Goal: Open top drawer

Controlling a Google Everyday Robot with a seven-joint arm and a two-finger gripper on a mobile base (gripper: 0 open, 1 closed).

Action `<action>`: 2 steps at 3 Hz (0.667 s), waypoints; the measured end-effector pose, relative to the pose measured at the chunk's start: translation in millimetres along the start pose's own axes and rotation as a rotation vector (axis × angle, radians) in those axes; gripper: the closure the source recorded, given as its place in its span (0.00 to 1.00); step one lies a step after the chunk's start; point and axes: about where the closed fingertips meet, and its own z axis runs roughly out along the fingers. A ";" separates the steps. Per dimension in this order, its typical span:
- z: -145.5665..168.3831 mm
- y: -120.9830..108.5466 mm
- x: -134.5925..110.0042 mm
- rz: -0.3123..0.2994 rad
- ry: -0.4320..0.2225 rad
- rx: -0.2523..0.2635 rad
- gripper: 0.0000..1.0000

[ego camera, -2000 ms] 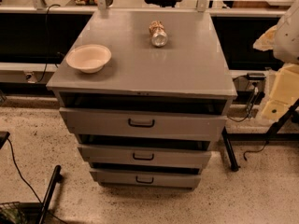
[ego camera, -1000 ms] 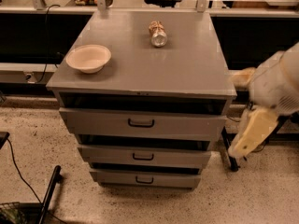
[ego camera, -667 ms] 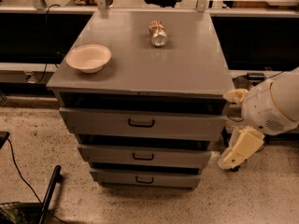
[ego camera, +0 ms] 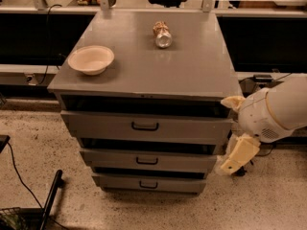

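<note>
The top drawer (ego camera: 105, 124) is the tallest grey front of three in a grey metal cabinet (ego camera: 192, 75), just under its top. A small dark bail handle (ego camera: 145, 126) sits at the drawer's centre. A dark gap shows above the drawer front. My gripper (ego camera: 234, 128) hangs at the cabinet's right side, level with the top and middle drawers, on a white rounded arm (ego camera: 276, 110). Its cream fingers (ego camera: 239, 154) stand apart and hold nothing. It is well to the right of the handle and not touching it.
Two shallower grey drawers, middle (ego camera: 110, 158) and bottom (ego camera: 115, 181), lie below. A cream bowl (ego camera: 91, 59) and a can (ego camera: 162, 34) lying on its side rest on the cabinet top. A black cable (ego camera: 19, 178) and a dark bar (ego camera: 50, 200) lie on the speckled floor at left.
My arm has swung down and left from the right edge of view to the cabinet's right side. The drawers, bowl and can have not moved.
</note>
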 end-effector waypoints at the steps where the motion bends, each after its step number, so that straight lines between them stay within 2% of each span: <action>1: 33.7 4.8 5.6 -0.027 -0.066 0.014 0.00; 2: 64.9 3.1 3.9 -0.077 -0.112 0.035 0.00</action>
